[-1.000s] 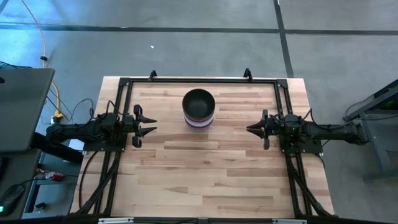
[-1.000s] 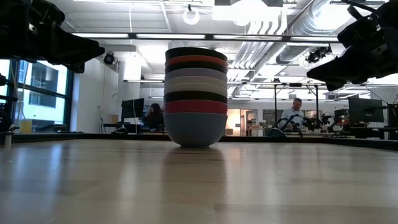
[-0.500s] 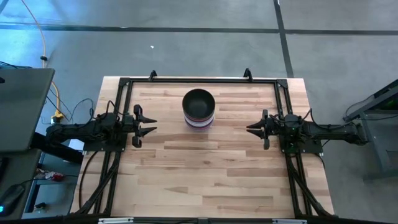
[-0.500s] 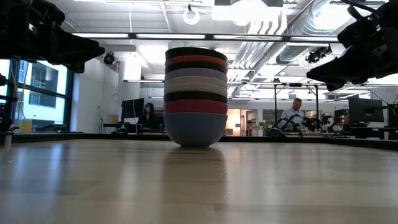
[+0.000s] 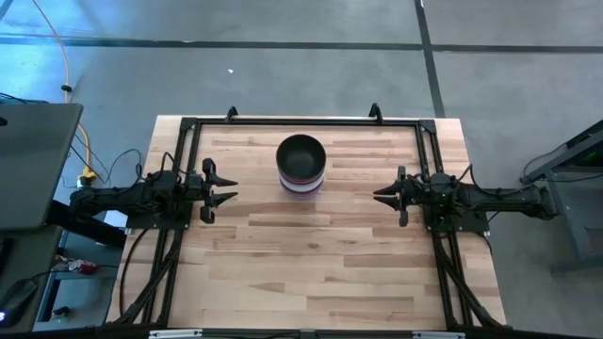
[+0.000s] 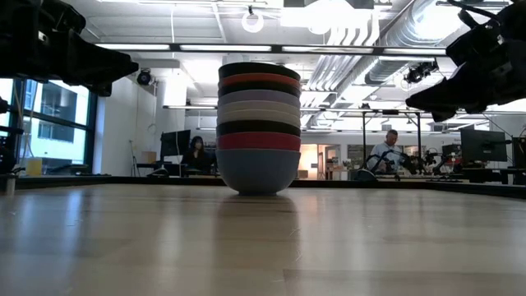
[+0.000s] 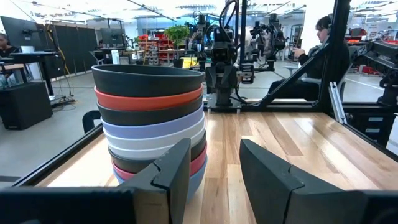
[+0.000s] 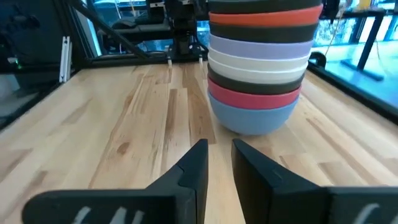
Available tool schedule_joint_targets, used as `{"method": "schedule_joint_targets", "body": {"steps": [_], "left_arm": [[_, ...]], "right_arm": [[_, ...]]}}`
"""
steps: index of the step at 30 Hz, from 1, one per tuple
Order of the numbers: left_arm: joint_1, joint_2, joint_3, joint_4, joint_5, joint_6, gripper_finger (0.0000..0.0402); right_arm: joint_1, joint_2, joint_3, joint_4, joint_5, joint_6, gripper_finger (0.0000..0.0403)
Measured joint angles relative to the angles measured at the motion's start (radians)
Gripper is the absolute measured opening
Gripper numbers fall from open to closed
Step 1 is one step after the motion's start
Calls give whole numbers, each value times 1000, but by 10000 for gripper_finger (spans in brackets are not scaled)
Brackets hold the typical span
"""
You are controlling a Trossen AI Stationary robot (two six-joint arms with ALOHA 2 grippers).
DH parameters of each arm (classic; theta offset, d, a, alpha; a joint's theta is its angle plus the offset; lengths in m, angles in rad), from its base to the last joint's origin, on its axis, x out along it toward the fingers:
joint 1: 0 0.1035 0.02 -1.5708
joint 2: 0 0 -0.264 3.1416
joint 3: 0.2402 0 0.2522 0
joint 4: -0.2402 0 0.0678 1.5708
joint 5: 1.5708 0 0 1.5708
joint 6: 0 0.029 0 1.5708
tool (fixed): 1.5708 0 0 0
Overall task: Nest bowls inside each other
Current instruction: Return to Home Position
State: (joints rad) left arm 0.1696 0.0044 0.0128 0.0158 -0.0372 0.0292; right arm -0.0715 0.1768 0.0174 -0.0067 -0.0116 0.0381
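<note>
The bowls stand nested in one stack (image 5: 301, 166) at the table's far middle, a black bowl on top (image 6: 259, 69), a blue one at the bottom (image 6: 258, 171) resting on the wood. The stack also shows in the left wrist view (image 7: 149, 118) and the right wrist view (image 8: 261, 68). My left gripper (image 5: 229, 190) hovers at the table's left, open and empty, left of the stack. My right gripper (image 5: 379, 196) hovers at the table's right, its fingers a little apart, empty.
A black metal frame (image 5: 301, 121) runs along the table's far edge and both sides. Bare wood (image 5: 311, 264) lies between the arms and toward the near edge. People sit in the room beyond the table (image 6: 197, 152).
</note>
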Motion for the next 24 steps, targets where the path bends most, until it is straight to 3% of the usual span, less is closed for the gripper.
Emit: {"method": "schedule_joint_targets", "body": {"steps": [6, 24], "left_arm": [[0, 0, 0, 0, 0, 0, 127], [0, 0, 0, 0, 0, 0, 127]], "right_arm": [[0, 0, 0, 7, -26, -107, 64], [0, 0, 0, 22, -7, -70, 64]]}}
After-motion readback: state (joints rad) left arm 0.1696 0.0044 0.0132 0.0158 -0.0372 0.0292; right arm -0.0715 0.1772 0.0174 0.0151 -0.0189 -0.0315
